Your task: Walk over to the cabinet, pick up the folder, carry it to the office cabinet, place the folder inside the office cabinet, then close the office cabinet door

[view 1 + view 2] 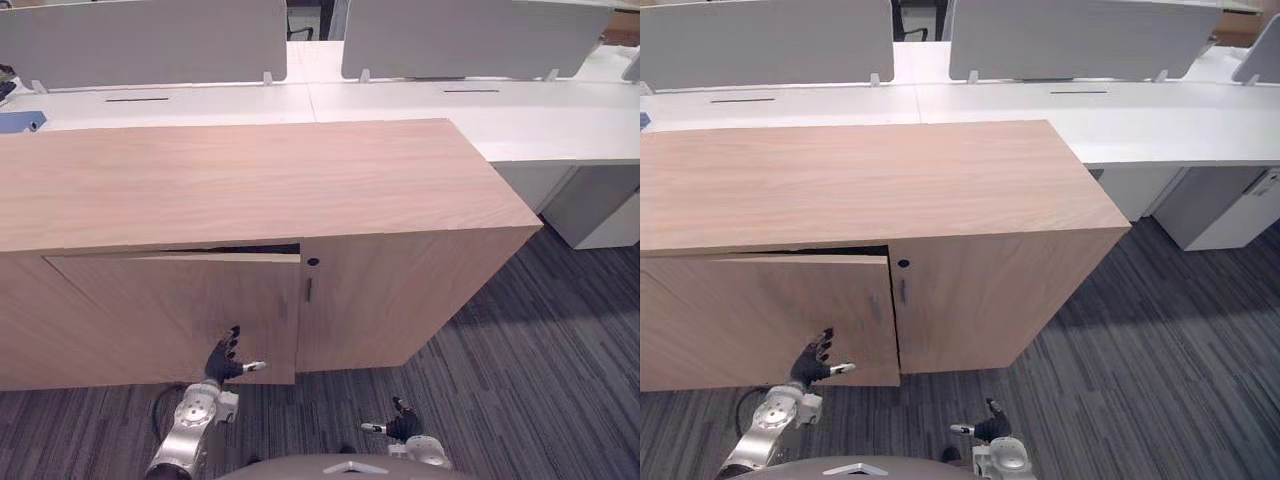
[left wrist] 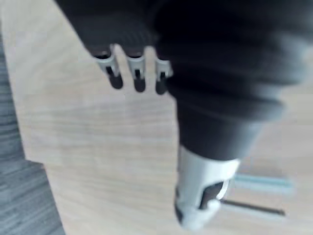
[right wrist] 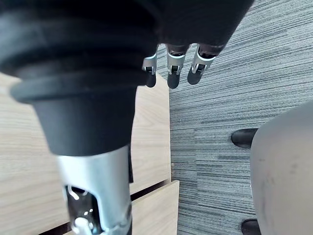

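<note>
Left eye view: white desks (image 1: 450, 105) with grey divider panels (image 1: 150, 40) run behind the wooden office cabinet (image 1: 250, 180), with striped carpet (image 1: 540, 350) in front. The cabinet's left door (image 1: 150, 310) is slightly ajar, with a thin dark gap along the top. Left hand (image 1: 225, 362) is raised, fingers straight, empty, tips in front of the door's face, well left of its free edge. Right hand (image 1: 403, 426) hangs low over the carpet, relaxed and empty.

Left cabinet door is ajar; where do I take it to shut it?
Grip the cabinet door at its free right edge, standing out from the cabinet; the gap narrows leftward, so hinges sit left. Come from the front with the left hand.
</note>
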### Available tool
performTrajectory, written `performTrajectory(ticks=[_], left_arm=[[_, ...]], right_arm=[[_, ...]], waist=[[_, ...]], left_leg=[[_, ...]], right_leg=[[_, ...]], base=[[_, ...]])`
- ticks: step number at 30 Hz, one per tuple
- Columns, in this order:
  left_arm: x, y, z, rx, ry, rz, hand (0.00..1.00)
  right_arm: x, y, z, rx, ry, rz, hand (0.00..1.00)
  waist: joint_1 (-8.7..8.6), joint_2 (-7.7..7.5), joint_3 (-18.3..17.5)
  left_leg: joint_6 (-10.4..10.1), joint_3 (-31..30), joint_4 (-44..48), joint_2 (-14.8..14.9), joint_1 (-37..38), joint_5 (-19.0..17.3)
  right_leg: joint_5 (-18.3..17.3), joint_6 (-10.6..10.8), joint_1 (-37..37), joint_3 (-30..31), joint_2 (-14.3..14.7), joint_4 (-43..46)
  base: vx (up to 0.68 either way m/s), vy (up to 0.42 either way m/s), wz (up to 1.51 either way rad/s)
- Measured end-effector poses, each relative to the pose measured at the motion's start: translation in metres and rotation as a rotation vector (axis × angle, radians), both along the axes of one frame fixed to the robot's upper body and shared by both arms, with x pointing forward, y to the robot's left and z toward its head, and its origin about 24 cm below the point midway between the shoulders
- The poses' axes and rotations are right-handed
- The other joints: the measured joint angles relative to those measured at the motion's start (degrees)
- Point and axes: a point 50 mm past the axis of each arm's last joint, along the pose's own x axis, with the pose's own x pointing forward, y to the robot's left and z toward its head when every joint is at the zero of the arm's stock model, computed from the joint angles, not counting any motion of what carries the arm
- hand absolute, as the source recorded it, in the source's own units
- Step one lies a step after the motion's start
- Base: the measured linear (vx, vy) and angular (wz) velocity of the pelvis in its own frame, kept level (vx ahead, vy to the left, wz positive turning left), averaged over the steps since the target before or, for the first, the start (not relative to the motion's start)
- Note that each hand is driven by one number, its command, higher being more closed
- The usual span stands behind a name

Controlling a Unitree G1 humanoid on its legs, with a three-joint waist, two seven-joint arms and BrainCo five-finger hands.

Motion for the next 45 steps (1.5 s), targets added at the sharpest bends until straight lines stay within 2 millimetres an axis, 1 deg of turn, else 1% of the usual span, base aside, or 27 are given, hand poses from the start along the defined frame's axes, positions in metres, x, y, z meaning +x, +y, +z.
performTrajectory(ticks=[4, 8, 9, 13, 15, 21, 22, 23, 24, 25, 26, 31, 38, 40, 44, 45], left_arm=[[-0.012, 0.012, -0.011, 0.031, 0.063, 0.063, 0.00], [-0.026, 0.019, -0.022, 0.061, 0.136, 0.112, 0.00], [-0.032, 0.021, -0.027, 0.064, 0.167, 0.124, 0.00], [-0.052, 0.031, -0.040, 0.070, 0.264, 0.180, 0.00], [-0.066, 0.035, -0.048, 0.083, 0.330, 0.222, 0.00], [-0.084, 0.039, -0.056, 0.077, 0.409, 0.292, 0.00], [-0.085, 0.038, -0.057, 0.074, 0.417, 0.300, 0.00], [-0.088, 0.037, -0.059, 0.070, 0.430, 0.307, 0.00], [-0.090, 0.036, -0.060, 0.064, 0.440, 0.316, 0.00], [-0.091, 0.036, -0.060, 0.062, 0.444, 0.315, 0.00], [-0.092, 0.035, -0.061, 0.058, 0.448, 0.322, 0.00], [-0.097, 0.037, -0.063, 0.053, 0.474, 0.347, 0.00], [-0.098, 0.038, -0.064, 0.051, 0.482, 0.356, 0.00], [-0.098, 0.038, -0.064, 0.051, 0.483, 0.356, 0.00], [-0.097, 0.037, -0.065, 0.048, 0.495, 0.353, 0.00], [-0.097, 0.036, -0.066, 0.047, 0.496, 0.352, 0.00]], right_arm=[[-0.005, -0.001, -0.003, 0.012, 0.023, -0.028, 0.00], [-0.006, -0.003, -0.004, 0.012, 0.028, -0.045, 0.00], [-0.005, -0.003, -0.004, 0.012, 0.033, -0.045, 0.00], [-0.005, -0.003, -0.006, 0.015, 0.050, -0.049, 0.00], [-0.005, -0.003, -0.006, 0.015, 0.054, -0.050, 0.00], [-0.004, -0.004, -0.008, 0.013, 0.065, -0.051, 0.00], [-0.003, -0.004, -0.007, 0.013, 0.063, -0.051, 0.00], [0.000, -0.004, -0.007, 0.014, 0.057, -0.050, 0.00], [0.000, -0.004, -0.006, 0.014, 0.054, -0.056, 0.00], [0.000, -0.005, -0.006, 0.013, 0.053, -0.062, 0.00], [0.000, -0.007, -0.006, 0.011, 0.054, -0.070, 0.00], [-0.001, -0.010, -0.007, -0.006, 0.062, -0.089, 0.00], [-0.002, -0.012, -0.008, -0.014, 0.077, -0.106, 0.00], [-0.002, -0.012, -0.008, -0.014, 0.077, -0.107, 0.00], [-0.002, -0.011, -0.010, -0.012, 0.090, -0.107, 0.00], [-0.001, -0.011, -0.010, -0.011, 0.096, -0.106, 0.00]], waist=[[0.82, -0.68, -0.4], [0.84, -0.82, -0.4], [0.86, -0.83, -0.4], [1.21, -1.00, -0.2], [1.20, -1.00, -0.1], [1.30, -0.99, 0.3], [1.34, -0.89, 0.5], [1.36, -0.39, 0.9], [1.34, -0.85, 1.0], [1.37, -0.60, 1.3], [1.43, -0.66, 1.5], [1.67, -0.68, 1.5], [1.90, -0.68, 1.5], [1.93, -0.69, 1.5], [1.78, -0.66, 1.6], [1.69, -0.43, 1.7]], left_leg=[[-0.2, -0.5, 0.0, -0.4, -0.2, -0.1], [-0.1, -1.4, 0.0, -0.7, -0.7, -0.1], [0.1, -1.4, 0.0, -0.8, -0.7, 0.0], [0.4, -1.3, 0.0, -0.9, -0.2, -0.1], [0.5, -1.3, 0.0, -1.0, 0.2, -0.2], [0.5, -1.1, 0.0, -1.0, 0.8, -0.2], [0.4, -1.1, 0.0, -1.0, 1.0, -0.2], [0.3, -1.0, 0.0, -1.0, 1.1, -0.3], [0.1, -0.8, 0.0, -0.9, 1.3, -0.7], [0.0, -0.8, 0.0, -0.9, 1.3, -0.7], [0.0, -0.8, 0.0, -0.8, 1.3, -0.7], [0.0, -0.4, 0.0, -0.8, 1.3, -0.9], [0.1, 0.2, 0.0, -1.0, 1.4, -1.6], [0.4, 0.2, 0.0, -1.0, 1.5, -1.6], [0.5, 0.3, 0.1, -1.1, 1.5, -1.8], [0.5, 0.3, 0.1, -1.1, 1.6, -1.9]], right_leg=[[0.0, 0.1, 0.0, -0.3, -0.2, -0.3], [-0.1, 0.4, 0.2, -1.2, -0.8, -0.3], [0.3, 0.8, 0.3, -1.4, -0.9, -0.3], [0.3, 0.7, 0.8, -1.5, -1.0, -0.3], [0.2, 0.8, 1.2, -1.4, -1.0, -0.3], [0.1, 0.7, 1.7, -1.3, -0.9, -0.1], [0.1, 0.7, 1.8, -1.3, -0.9, 0.0], [-0.3, 0.6, 1.8, -1.2, -1.0, 0.2], [-0.7, 0.3, 1.8, -1.2, -0.9, 0.6], [-0.9, 0.2, 1.7, -1.2, -0.9, 0.7], [-1.1, 0.5, 1.7, -1.2, -0.9, 0.7], [-1.1, 0.6, 1.5, -0.7, -0.9, 0.7], [-1.0, 0.7, 1.2, 0.0, -0.9, 0.8], [-1.0, 0.7, 1.2, 0.0, -0.9, 0.7], [-1.0, 0.7, 1.5, 0.1, -0.9, 0.5], [-1.0, 0.7, 1.6, 0.1, -0.9, 0.4]], base=[[-0.04, -0.001, 0.05], [0.00, 0.004, 0.12], [0.01, -0.001, 0.10], [0.00, 0.000, 0.02], [0.00, -0.010, -0.03], [-0.03, -0.012, 0.00], [-0.05, -0.016, -0.02], [-0.06, -0.015, -0.02], [-0.06, -0.015, -0.01], [-0.07, -0.019, 0.00], [-0.06, -0.017, 0.00], [-0.02, -0.007, -0.04], [0.02, -0.004, -0.06], [0.04, -0.015, -0.02], [0.01, -0.005, -0.01], [0.00, 0.000, 0.00]])
